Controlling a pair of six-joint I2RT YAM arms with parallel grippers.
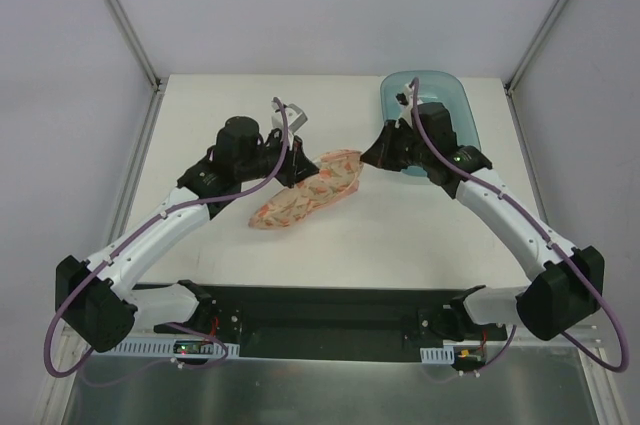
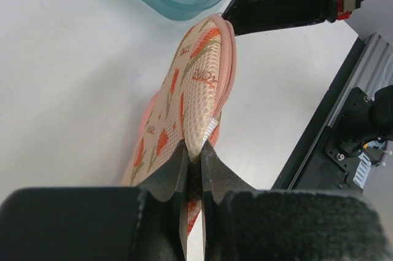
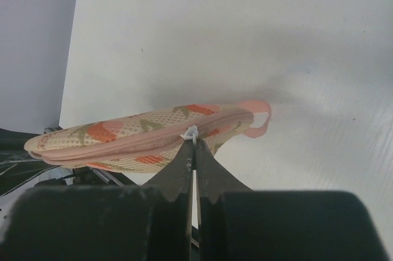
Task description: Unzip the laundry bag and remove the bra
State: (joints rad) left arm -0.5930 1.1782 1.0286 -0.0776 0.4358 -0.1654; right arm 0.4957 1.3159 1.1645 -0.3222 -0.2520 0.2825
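Unzipping is the step in hand. The left pincer (image 2: 195, 150) pinches the bag (image 1: 308, 195) by its edge, and the right pincer (image 3: 194, 145) is pressed together on the white zip pull (image 3: 191, 132). The bag sits mid-surface (image 1: 420, 245) between the arms, its zip looking shut. The bra is unseen, presumably inside. Next, I'd say: draw the pull along the seam while the left anchors. The basin (image 1: 455, 90) just behind the right arm may crowd that.

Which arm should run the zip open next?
Right. The right fingers are shut on the white zip pull; the left fingers clamp the edge of the laundry bag, so left likely anchors.
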